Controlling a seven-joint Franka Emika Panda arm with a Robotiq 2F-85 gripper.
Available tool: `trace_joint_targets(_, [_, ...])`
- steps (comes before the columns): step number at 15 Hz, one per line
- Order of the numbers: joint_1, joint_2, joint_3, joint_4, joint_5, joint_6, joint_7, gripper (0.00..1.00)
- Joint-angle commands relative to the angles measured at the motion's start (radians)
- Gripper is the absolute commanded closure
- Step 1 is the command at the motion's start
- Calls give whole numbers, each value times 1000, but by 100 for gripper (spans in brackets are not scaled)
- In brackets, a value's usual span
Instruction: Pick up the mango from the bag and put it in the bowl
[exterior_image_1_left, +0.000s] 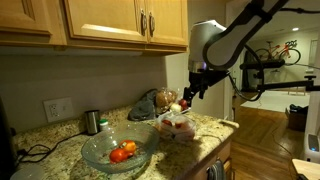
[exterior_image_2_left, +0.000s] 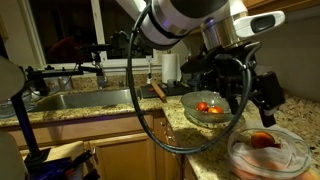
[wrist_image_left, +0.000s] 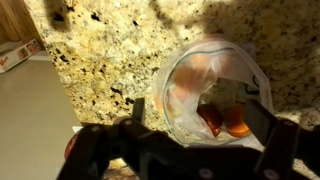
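The bag (wrist_image_left: 215, 85) lies open on the speckled granite counter, crinkly and clear, with orange-red fruit (wrist_image_left: 223, 120) inside; I cannot tell which piece is the mango. My gripper (wrist_image_left: 200, 112) hangs straight above the bag, jaws open wide and empty, one dark finger on either side of it. In both exterior views the gripper (exterior_image_1_left: 188, 98) (exterior_image_2_left: 256, 100) stands a little above the bag (exterior_image_1_left: 178, 126) (exterior_image_2_left: 268, 150), not touching it. The bowl (exterior_image_1_left: 100, 150) (exterior_image_2_left: 190, 112), wide clear glass, sits beside the bag and holds red and orange fruit (exterior_image_1_left: 122, 153).
A small steel cup (exterior_image_1_left: 92, 121) stands behind the bowl near the wall outlet (exterior_image_1_left: 58, 109). A brown bundle (exterior_image_1_left: 146, 103) lies at the back. The sink (exterior_image_2_left: 80, 98) is beyond the bowl. The counter edge (exterior_image_1_left: 215, 140) runs close to the bag. Cabinets (exterior_image_1_left: 110, 20) hang overhead.
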Motion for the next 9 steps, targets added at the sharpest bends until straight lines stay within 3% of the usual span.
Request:
trace_joint_targets(1, [18, 79, -52, 66, -7, 40, 4, 0])
trace_joint_targets(9, [61, 185, -70, 172, 186, 7, -108, 0])
